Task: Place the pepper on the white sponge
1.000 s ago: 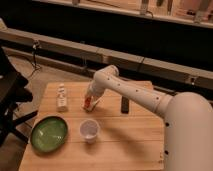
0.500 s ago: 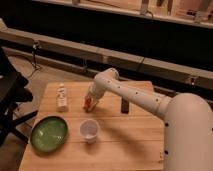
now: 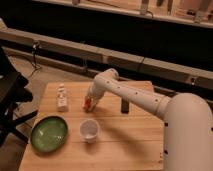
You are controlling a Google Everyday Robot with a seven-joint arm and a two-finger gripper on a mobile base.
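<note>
My gripper (image 3: 88, 103) is at the end of the white arm, low over the middle of the wooden table (image 3: 135, 145). It is shut on a small red pepper (image 3: 87, 105), which hangs just above the tabletop. The white sponge (image 3: 62, 101) lies to the left of the gripper, near the table's left back edge, about a hand's width from the pepper. A small pale thing rests on the sponge's far end.
A green plate (image 3: 49, 133) sits at the front left. A white cup (image 3: 89, 130) stands just in front of the gripper. A dark upright shaker (image 3: 125, 105) stands to the right, behind the arm. A black chair (image 3: 10, 100) is left of the table.
The gripper with the pepper has sunk slightly toward the table and edged left. Nothing else has moved.
</note>
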